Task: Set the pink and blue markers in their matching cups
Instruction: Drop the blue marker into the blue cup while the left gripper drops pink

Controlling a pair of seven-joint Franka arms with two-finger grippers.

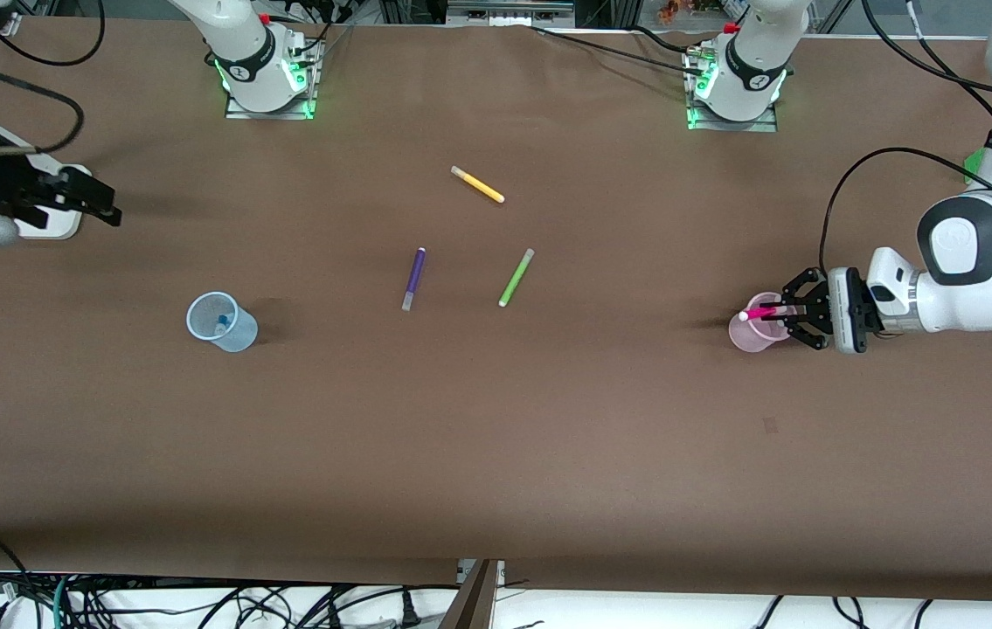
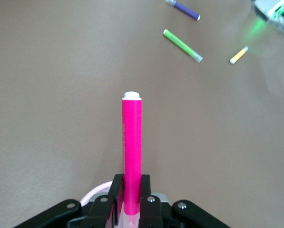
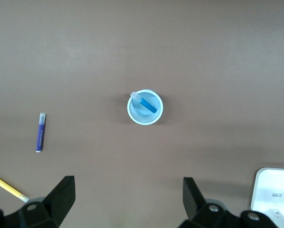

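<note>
Across the brown paper-covered surface [image 1: 496,437], ordered from largest to smallest: my left gripper [image 1: 777,313] hangs over the light pink translucent plastic cup [image 1: 749,335], which stands toward the left arm's end of the surface, its fingers clamped on the slim magenta-pink marker [image 1: 759,312]. My right gripper [image 1: 98,199] is in motion with its fingers spread apart, toward the right arm's end, holding nothing. The light blue translucent plastic cup [image 1: 222,322] stands toward the right arm's end, and the bright blue marker [image 3: 146,104] already leans inside it. Between the two cups lie three distractors: a green pen [image 1: 516,277], a purple pen [image 1: 413,278] and, farther from the front camera, a yellow pen [image 1: 477,184]. The pink marker is held aslant over the pink cup, white tip [image 2: 132,95] pointing away from my wrist. Judged outcome: released in this attitude, the marker would probably drop into the cup. Lowering without first tilting it upright could press the rim and tip the light cup.
</note>
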